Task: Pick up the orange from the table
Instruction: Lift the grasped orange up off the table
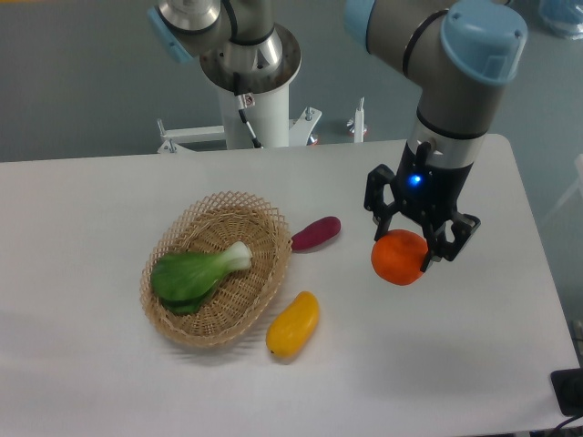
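The orange is a small round bright-orange fruit at the right of the white table. My gripper comes down from above and is shut on the orange, with a black finger on each side of it. A blue light glows on the gripper's body above the fruit. The orange hangs well above the table.
A wicker basket at the left centre holds a green leafy vegetable. A purple oblong vegetable lies beside the basket's right rim. A yellow-orange mango-like fruit lies in front of the basket. The robot's base stands at the far edge.
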Controlling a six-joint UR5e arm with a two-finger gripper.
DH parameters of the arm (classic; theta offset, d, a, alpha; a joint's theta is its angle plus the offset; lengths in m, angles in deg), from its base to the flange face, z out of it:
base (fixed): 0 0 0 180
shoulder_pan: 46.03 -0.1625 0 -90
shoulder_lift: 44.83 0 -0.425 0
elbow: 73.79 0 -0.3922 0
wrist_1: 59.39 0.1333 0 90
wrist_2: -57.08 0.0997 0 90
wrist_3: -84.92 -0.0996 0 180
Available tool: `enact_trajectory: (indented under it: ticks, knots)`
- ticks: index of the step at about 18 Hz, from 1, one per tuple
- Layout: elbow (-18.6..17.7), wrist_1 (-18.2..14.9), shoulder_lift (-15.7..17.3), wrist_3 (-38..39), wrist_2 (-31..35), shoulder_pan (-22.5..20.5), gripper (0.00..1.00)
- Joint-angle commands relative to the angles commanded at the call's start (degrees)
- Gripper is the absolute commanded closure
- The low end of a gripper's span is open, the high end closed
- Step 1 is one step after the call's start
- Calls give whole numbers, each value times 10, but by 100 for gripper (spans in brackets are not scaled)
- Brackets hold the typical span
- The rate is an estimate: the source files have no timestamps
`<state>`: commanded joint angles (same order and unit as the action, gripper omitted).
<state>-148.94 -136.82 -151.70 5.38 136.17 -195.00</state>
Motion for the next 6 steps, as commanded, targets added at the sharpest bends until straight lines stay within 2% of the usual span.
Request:
enact_trajectory:
  ticks: [6]
  knots:
    - [1,0,3,0,-2,-4,33]
